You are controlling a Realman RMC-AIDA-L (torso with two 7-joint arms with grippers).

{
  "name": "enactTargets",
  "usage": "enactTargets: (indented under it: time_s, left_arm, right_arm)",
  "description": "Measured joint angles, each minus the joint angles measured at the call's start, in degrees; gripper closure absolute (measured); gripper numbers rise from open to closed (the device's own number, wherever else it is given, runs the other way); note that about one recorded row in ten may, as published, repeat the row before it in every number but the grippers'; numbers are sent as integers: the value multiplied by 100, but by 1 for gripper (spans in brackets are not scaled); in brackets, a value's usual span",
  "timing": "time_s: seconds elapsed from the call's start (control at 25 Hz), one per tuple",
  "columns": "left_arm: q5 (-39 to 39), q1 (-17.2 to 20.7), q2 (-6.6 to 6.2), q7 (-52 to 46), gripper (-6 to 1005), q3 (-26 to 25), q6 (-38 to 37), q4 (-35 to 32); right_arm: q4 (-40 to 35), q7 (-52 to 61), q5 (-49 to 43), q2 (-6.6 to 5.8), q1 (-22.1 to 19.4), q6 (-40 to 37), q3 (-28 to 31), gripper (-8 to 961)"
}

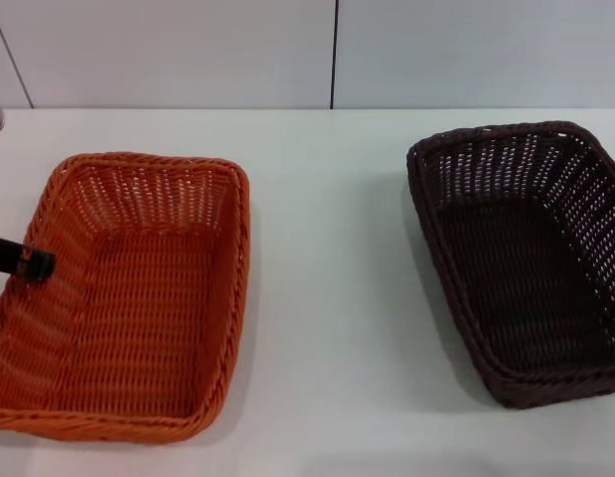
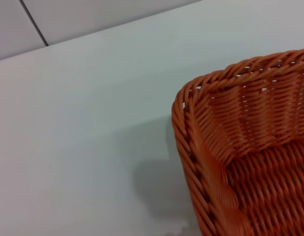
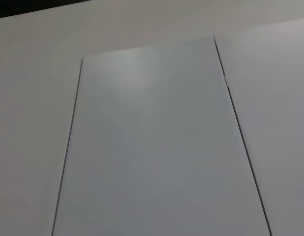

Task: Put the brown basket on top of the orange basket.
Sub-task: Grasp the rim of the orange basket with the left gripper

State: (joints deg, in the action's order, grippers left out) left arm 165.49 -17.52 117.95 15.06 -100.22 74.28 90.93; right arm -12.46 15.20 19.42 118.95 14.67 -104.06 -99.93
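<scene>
The orange basket lies open side up on the left of the white table. The brown basket lies open side up on the right, well apart from it. Both are empty. My left gripper shows as a black tip coming in from the left edge of the head view, over the orange basket's left rim. The left wrist view shows one corner of the orange basket and bare table beside it. My right gripper is out of view; its wrist view shows only pale panels.
A white panelled wall stands behind the table. A strip of bare table separates the two baskets. The brown basket reaches the right edge of the head view.
</scene>
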Motion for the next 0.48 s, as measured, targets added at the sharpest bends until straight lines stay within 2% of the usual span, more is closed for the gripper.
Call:
enactTargets:
  time_s: [0.2,0.48]
  left_arm:
    - [-2,29,1,188,734,10,23,65]
    - [-21,5,2,689,753,-11,195,460]
  right_arm:
    - [-9,0,0,-3,16,0,18,131]
    - [-25,0,24,-11,-14,-8,19,130]
